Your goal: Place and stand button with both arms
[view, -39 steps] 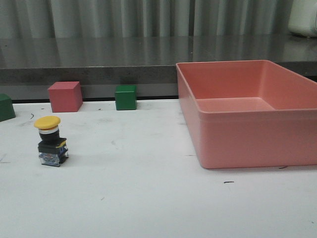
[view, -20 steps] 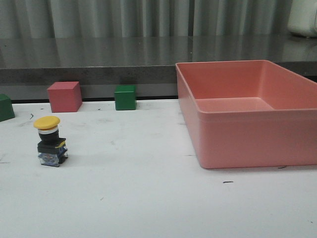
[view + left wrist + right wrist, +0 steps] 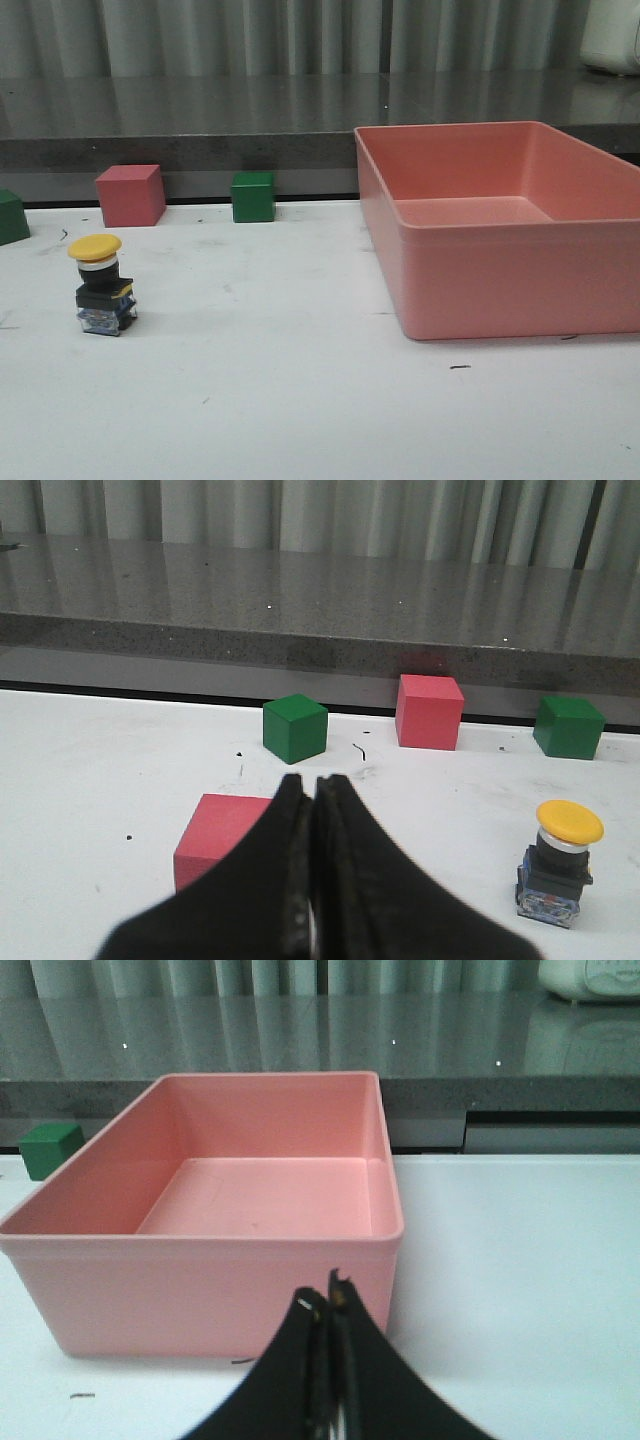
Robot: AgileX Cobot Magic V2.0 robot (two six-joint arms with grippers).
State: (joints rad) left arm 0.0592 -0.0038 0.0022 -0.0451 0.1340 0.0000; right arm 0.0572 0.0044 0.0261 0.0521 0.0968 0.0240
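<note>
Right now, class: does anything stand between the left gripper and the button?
No. The button stands upright on open table beside the shut left gripper. The nearest pink cube sits on the gripper's other side.

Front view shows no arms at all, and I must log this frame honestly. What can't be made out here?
- Pink cube: near part hidden behind the left gripper, left wrist view.
- Far-left green cube: cut by the front view's edge.
- Pink bin: near wall partly hidden behind the right gripper.
- Button: markings too small.
</note>
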